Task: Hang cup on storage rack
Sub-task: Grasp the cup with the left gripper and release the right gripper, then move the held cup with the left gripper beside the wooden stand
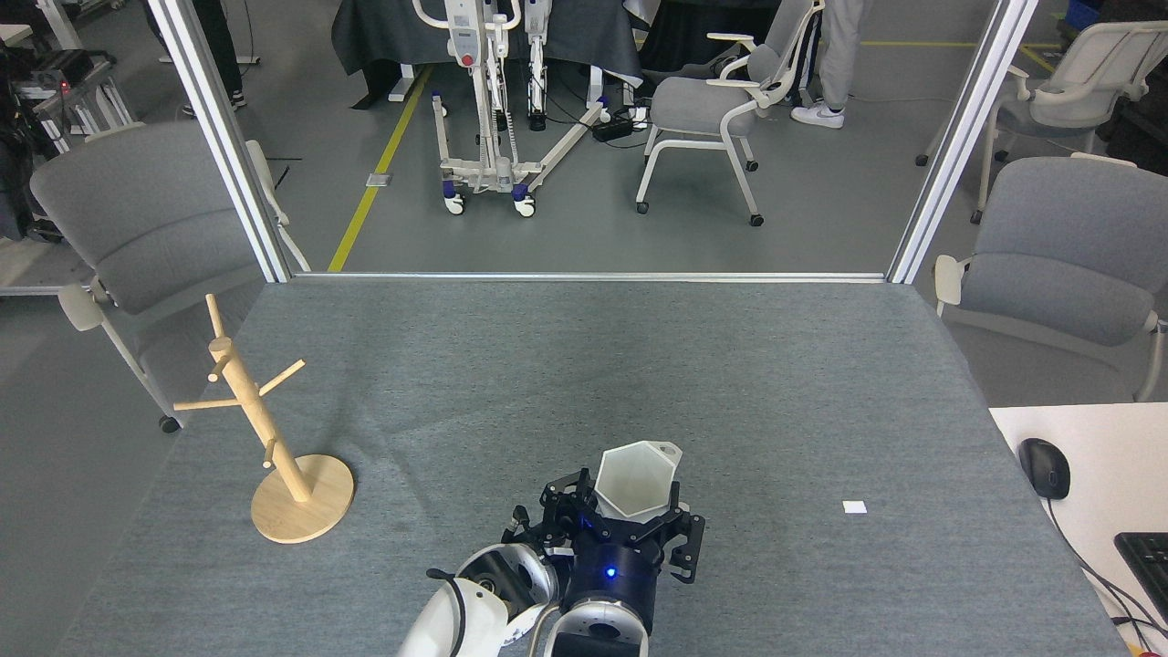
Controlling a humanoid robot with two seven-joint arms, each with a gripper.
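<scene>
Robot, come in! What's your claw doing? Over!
Claw shut on cup. Other claw opening at cup. Rack far left, pegs bare. Path clear.

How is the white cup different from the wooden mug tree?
The small matte white cup with faceted sides is short and hollow, but the light wooden mug tree with angled pegs is tall and thin. The cup is held in a black tool low in the middle, while the mug tree stands alone on its round base at the left. The cup is white; the mug tree is pale brown. Both are over the grey table.
</scene>
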